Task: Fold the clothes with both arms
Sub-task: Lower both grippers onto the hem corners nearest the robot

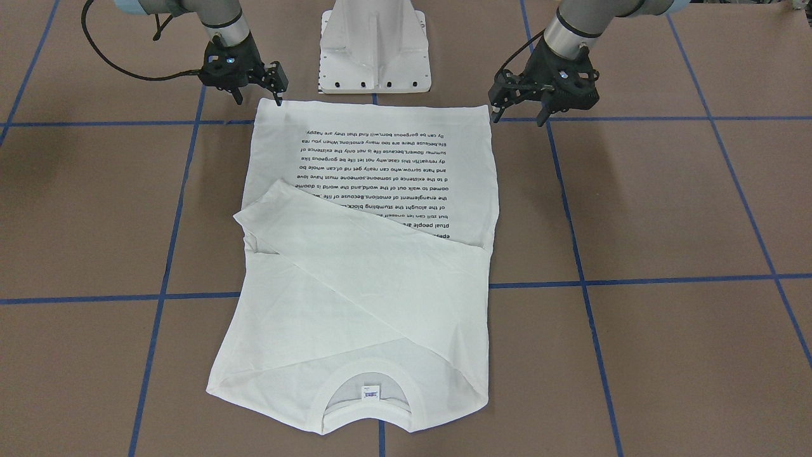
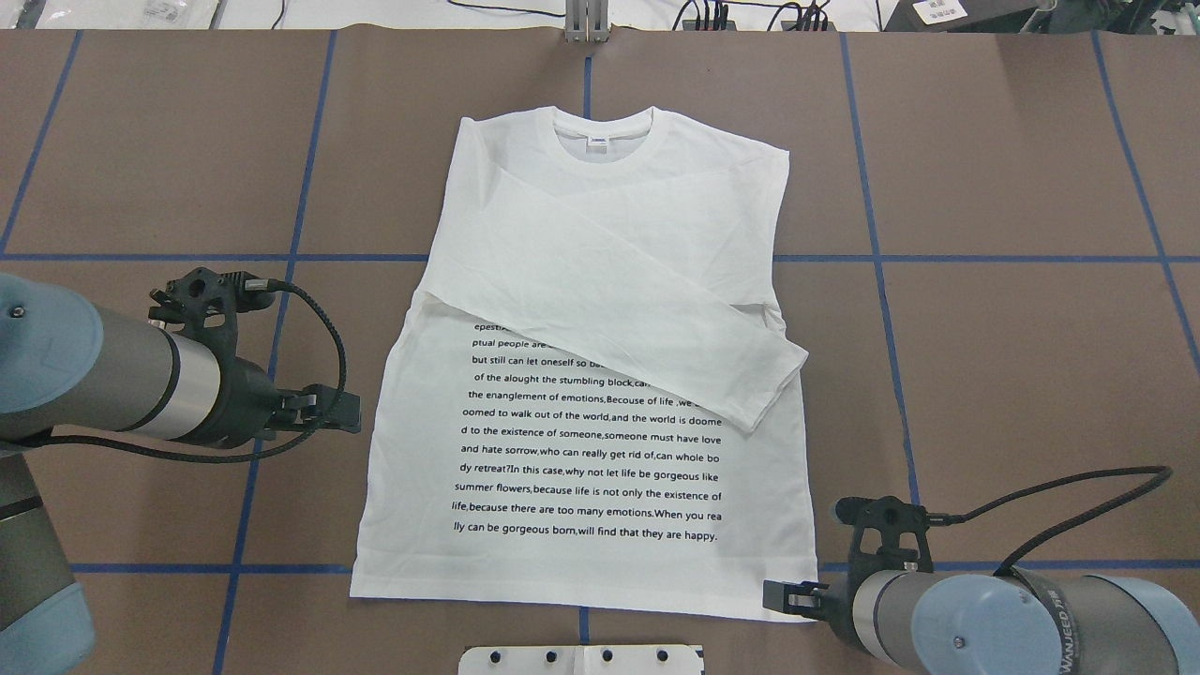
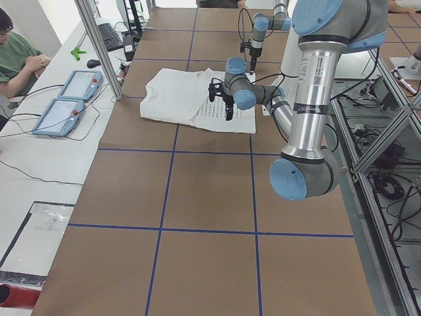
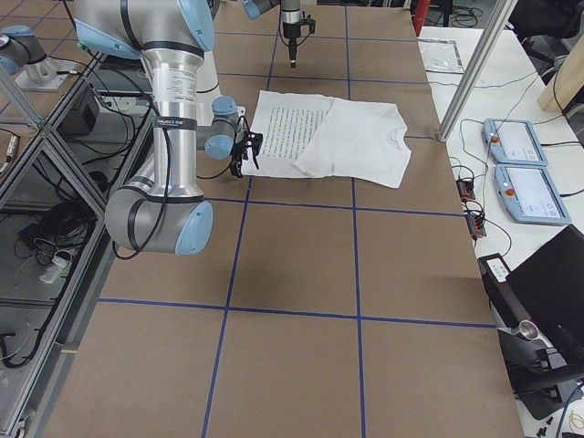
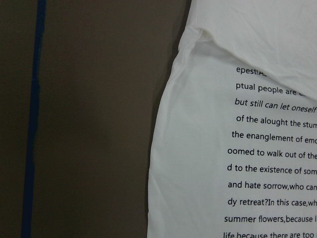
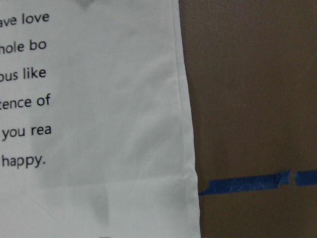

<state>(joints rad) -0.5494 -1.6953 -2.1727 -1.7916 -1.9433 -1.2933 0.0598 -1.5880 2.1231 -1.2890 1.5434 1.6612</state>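
Between the two grippers, flat on the brown table (image 2: 1031,375), lies the white shirt (image 2: 581,450), print side up; its long axis runs straight away from the robot, with the hem (image 2: 562,591) at the near end and the collar (image 2: 605,157) at the far end; one long sleeve (image 2: 647,309) is folded slantwise across the chest and covers the top lines of the print.

The right gripper (image 1: 259,99) is the nearer of the two; its fingers are spread, pinching nothing, and one fingertip sits right at the hem corner, which lies just inward of it; its wrist view looks down on the shirt's side edge.

The left gripper (image 1: 519,119) is likewise spread and empty; it hangs over bare table just outside the shirt's other side edge, so the cloth lies inward of it; from overhead it seems to stand alongside the printed lines and not at the hem, though the front view puts it closer to the corner.

To my eye the hem is the next thing to be taken and carried along the long axis toward the collar; the right side looks ready for that, while the left must first find its corner.
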